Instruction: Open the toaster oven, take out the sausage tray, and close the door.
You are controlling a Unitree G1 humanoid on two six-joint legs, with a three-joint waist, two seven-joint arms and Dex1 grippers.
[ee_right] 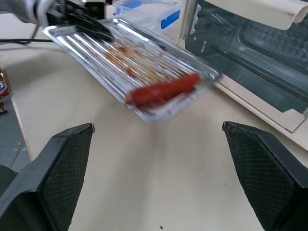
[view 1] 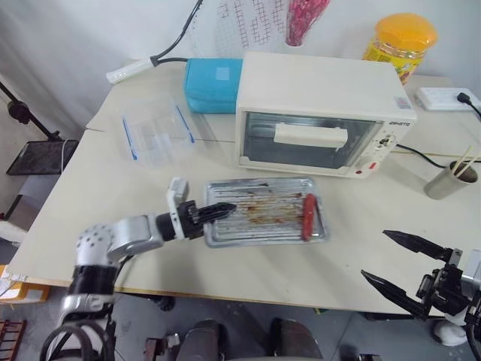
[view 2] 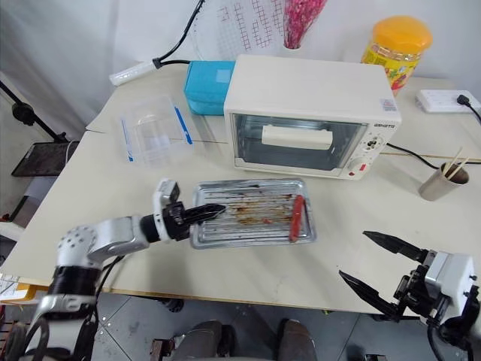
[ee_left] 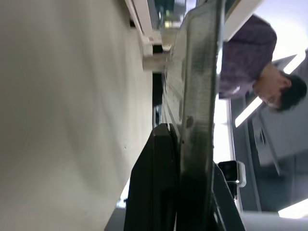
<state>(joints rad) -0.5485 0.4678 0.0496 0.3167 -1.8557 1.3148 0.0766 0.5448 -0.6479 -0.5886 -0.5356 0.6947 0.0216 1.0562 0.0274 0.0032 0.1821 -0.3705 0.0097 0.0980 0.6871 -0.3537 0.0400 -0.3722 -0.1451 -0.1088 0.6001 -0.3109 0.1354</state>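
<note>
The sausage tray (view 1: 263, 218), silvery with brown stains, hangs just in front of the toaster oven (view 1: 323, 86); one red sausage (view 1: 308, 216) lies at its right end. My left gripper (view 1: 218, 210) is shut on the tray's left rim, and the black fingers (ee_left: 154, 183) pinch the metal edge. In the right wrist view the tray (ee_right: 130, 57) looks lifted a little off the table. The door (view 1: 259, 143) with its white bar handle (view 1: 310, 135) stands upright against the oven front. My right gripper (view 1: 374, 254) is open at the table's near right edge, empty and apart from the tray.
A clear container with blue clips (view 1: 158, 135) and a blue case (view 1: 214, 84) sit left of the oven. A yellow-lidded jar (view 1: 402, 41), a power strip (view 1: 443, 98) and a cup of sticks (view 1: 451, 180) stand at the right. A person (ee_left: 255, 62) is visible in the left wrist view.
</note>
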